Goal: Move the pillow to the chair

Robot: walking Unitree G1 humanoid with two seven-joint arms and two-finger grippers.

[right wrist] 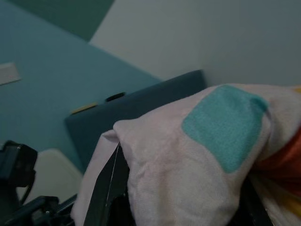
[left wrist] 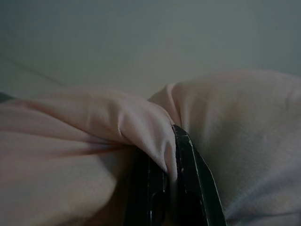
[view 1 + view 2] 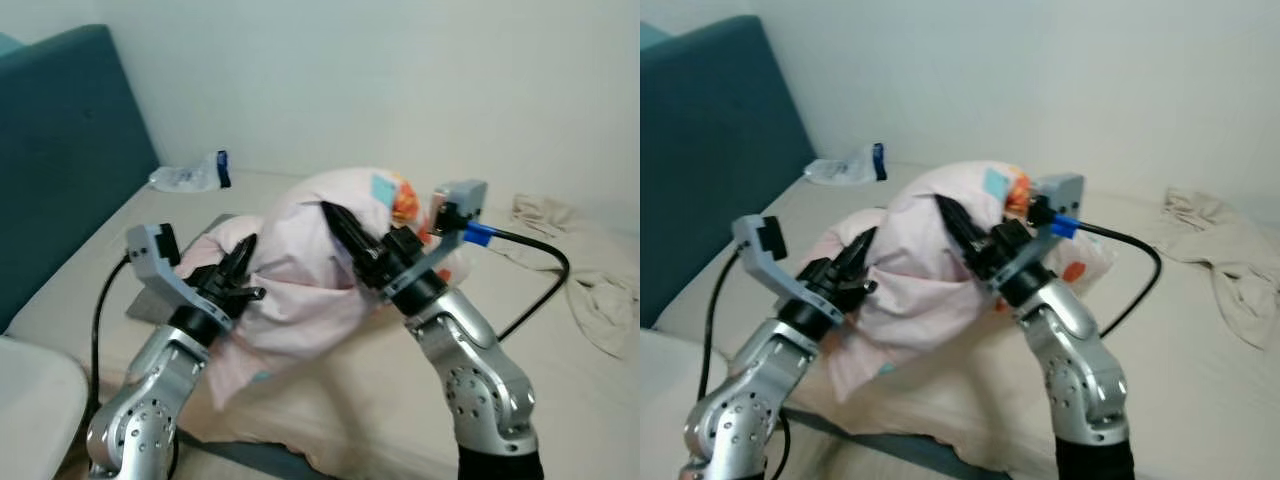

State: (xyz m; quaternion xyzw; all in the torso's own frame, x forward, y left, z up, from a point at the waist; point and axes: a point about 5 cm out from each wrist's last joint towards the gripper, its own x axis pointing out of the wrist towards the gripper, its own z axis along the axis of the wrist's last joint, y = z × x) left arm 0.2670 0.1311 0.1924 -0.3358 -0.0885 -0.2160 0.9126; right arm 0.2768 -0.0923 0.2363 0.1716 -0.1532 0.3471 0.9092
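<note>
Together, two end effectors — left (image 3: 240, 262), right (image 3: 345, 232) — pinch one pink pillow (image 3: 300, 280) above the bed (image 3: 420, 400).

Pink pillow (image 3: 300, 270), teal and orange patches

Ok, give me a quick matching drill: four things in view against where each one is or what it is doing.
1. pillow
2. left gripper
3. headboard
4. crumpled cloth

a. teal, on the robot's left
b. lying on the bed at the right
c. pinching pink fabric
d. gripped by both arms above the bed

Pairs: 1-d, 2-c, 3-a, 4-b
</note>
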